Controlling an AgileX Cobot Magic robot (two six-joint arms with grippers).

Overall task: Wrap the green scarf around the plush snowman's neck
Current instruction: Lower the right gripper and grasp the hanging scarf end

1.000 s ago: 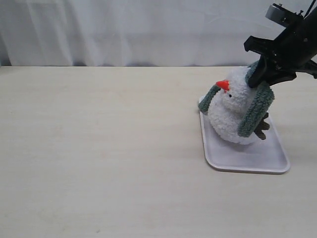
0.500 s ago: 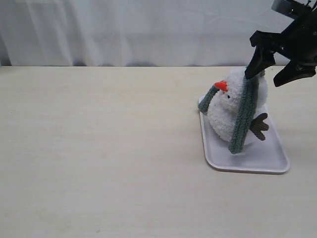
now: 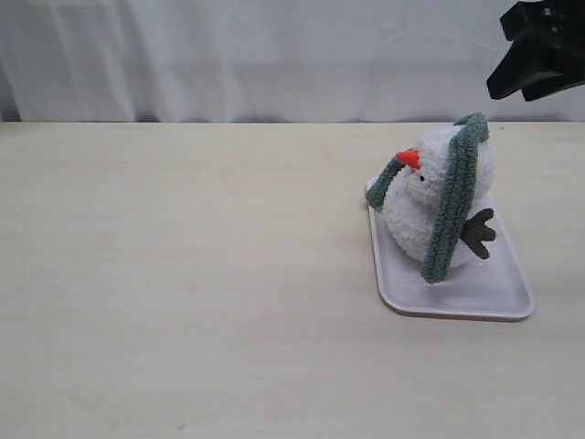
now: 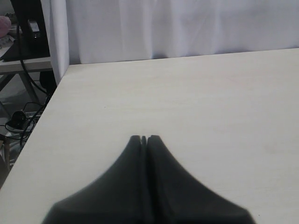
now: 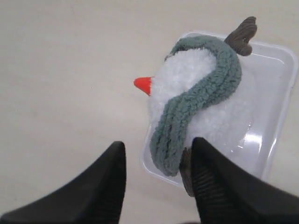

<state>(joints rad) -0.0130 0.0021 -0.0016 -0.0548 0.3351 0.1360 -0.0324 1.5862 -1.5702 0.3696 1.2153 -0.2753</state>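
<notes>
Locate the green scarf (image 3: 452, 206) draped lengthwise over the head of the plush snowman (image 3: 416, 215) on the tray (image 3: 457, 306), below the parted, empty right gripper (image 5: 158, 145); treat the left gripper (image 4: 144, 138), clenched on nothing, as well apart.

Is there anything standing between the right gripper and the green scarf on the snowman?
Nothing visible does. The right gripper hangs open and empty above the green scarf, which lies draped over the plush snowman on the white tray. Only free air is between them.
</notes>
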